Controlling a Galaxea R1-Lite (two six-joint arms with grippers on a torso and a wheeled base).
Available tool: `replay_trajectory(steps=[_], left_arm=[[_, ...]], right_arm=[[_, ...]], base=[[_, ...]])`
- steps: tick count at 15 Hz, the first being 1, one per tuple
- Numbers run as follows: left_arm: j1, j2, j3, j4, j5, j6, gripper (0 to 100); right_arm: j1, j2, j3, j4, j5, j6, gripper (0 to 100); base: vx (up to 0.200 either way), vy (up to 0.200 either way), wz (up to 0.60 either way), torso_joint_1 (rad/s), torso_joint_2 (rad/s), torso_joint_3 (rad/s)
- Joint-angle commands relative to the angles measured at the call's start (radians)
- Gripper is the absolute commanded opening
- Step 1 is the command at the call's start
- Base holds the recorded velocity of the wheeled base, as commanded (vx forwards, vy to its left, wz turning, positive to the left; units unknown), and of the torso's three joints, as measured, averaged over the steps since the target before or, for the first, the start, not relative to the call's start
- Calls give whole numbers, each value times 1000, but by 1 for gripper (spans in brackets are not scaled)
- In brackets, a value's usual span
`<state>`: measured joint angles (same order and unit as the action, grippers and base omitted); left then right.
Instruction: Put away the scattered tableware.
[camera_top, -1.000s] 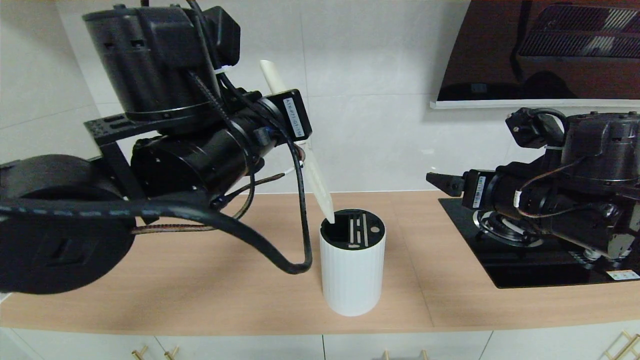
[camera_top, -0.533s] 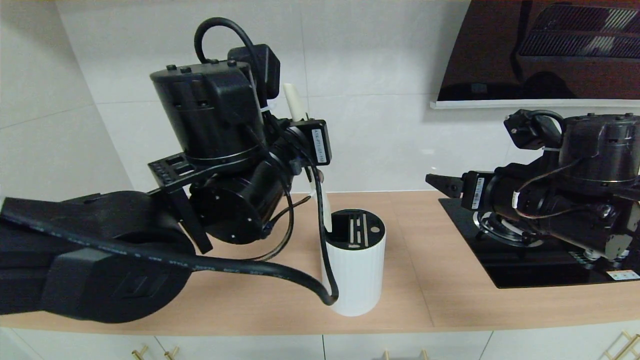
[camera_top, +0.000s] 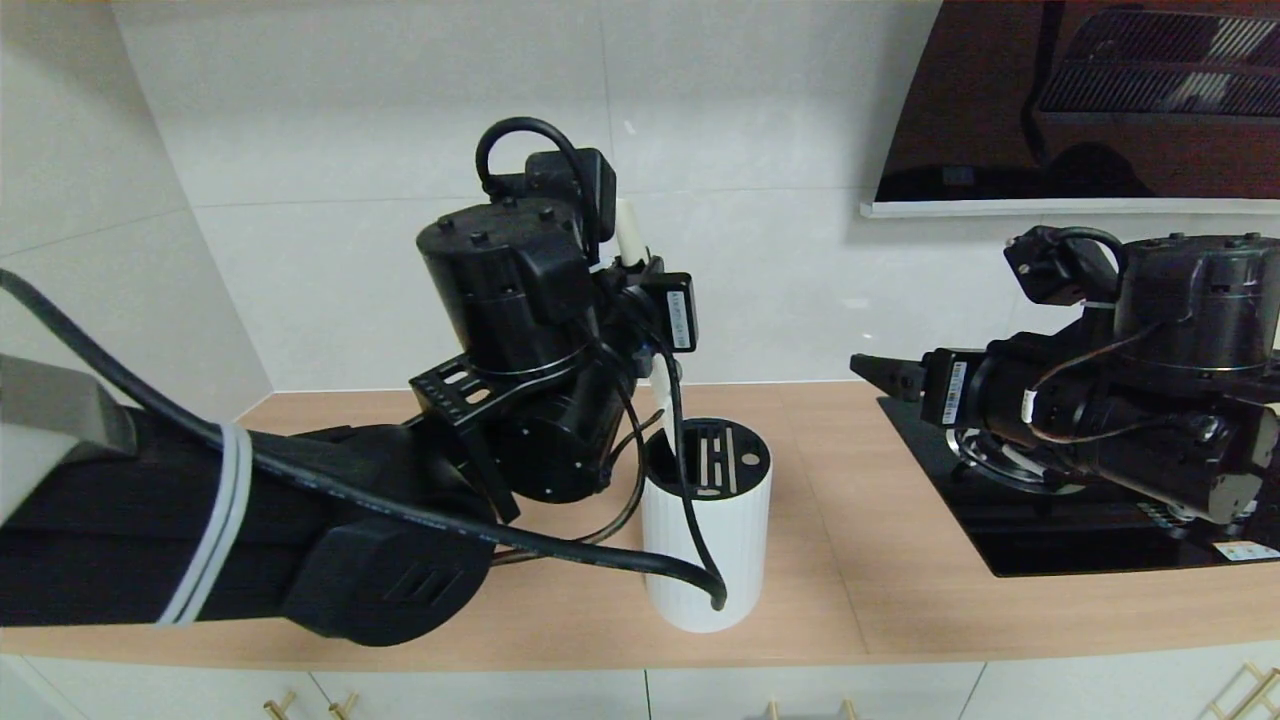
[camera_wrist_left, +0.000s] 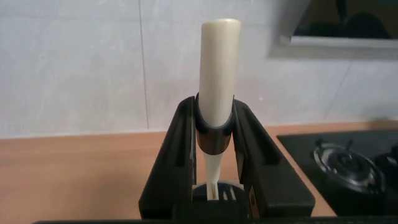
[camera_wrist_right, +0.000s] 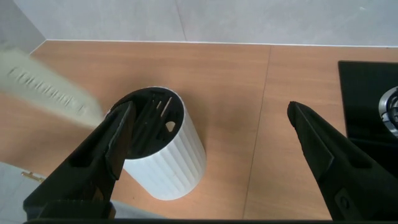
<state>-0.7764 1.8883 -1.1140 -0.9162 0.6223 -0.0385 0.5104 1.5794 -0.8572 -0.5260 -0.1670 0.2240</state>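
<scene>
A white ribbed utensil holder (camera_top: 705, 540) with a black slotted top stands on the wooden counter. My left gripper (camera_top: 650, 325) is right above its rim, shut on a cream-white utensil (camera_top: 628, 228) held nearly upright. The utensil's lower end dips into the holder's large opening. In the left wrist view the round handle (camera_wrist_left: 217, 68) sticks up between the fingers of the left gripper (camera_wrist_left: 214, 130). My right gripper (camera_top: 880, 368) hangs open to the right of the holder, apart from it. In the right wrist view, the holder (camera_wrist_right: 163, 155) and the utensil's flat end (camera_wrist_right: 43, 84) are at the left, not between the right gripper's fingers.
A black gas hob (camera_top: 1050, 500) is set into the counter (camera_top: 880, 600) at the right, under my right arm. A dark range hood (camera_top: 1080, 100) hangs on the tiled wall. Bare counter lies between holder and hob. The left arm's cable loops in front of the holder.
My left arm has swung right and down toward the holder, turning the utensil upright and sinking its lower end deeper into the opening. The right arm has barely moved.
</scene>
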Motion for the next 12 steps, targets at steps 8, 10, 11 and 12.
replay_trajectory(steps=[8, 10, 11, 12], left_arm=[[0, 94, -4, -24, -3, -4, 0], [0, 106, -6, -24, 0, -4, 0], [0, 110, -4, -24, 0, -4, 0], [-1, 123, -4, -24, 4, -6, 0]], right_arm=[[2, 2, 6, 0, 0, 0, 100], [2, 4, 7, 0, 0, -2, 100], [2, 4, 7, 0, 0, 0, 100], [2, 5, 7, 0, 0, 0, 100]], base=[[0, 0, 0, 0, 0, 0], [0, 0, 0, 0, 0, 0], [0, 0, 0, 0, 0, 0], [0, 0, 0, 0, 0, 0]])
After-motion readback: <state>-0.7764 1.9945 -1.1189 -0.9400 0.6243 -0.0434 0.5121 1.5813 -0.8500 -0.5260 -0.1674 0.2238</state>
